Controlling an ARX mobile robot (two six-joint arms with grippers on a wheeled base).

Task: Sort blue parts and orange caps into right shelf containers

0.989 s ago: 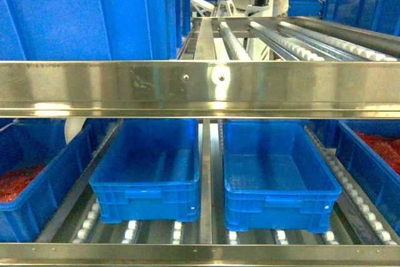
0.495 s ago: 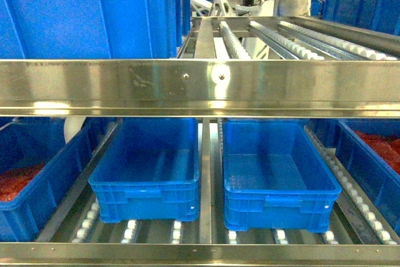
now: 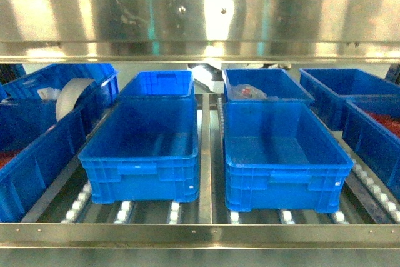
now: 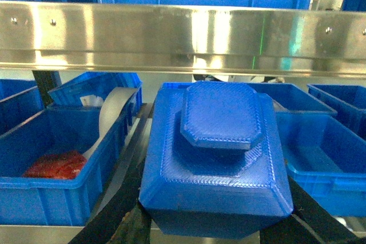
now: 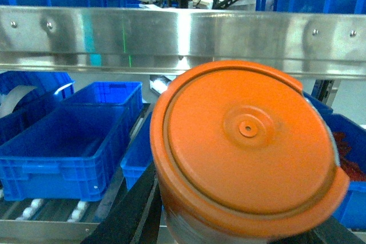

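In front of the steel shelf rail [image 3: 200,20], the left pincer [image 4: 214,221] is clamped on a blue part [image 4: 220,158] and the right pincer [image 5: 240,230] on an orange cap [image 5: 249,152], both short of the two empty crates [image 3: 284,154] below it. The head view has dropped since a moment ago, so the lower shelf now lies open, and my guess is the drops come next. The rail hangs low over the crates, with red-filled bins [image 3: 375,129] flanking them.

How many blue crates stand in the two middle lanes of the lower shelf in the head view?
4: left front crate, left rear crate, right front crate and right rear crate. The steel beam may hide more behind.
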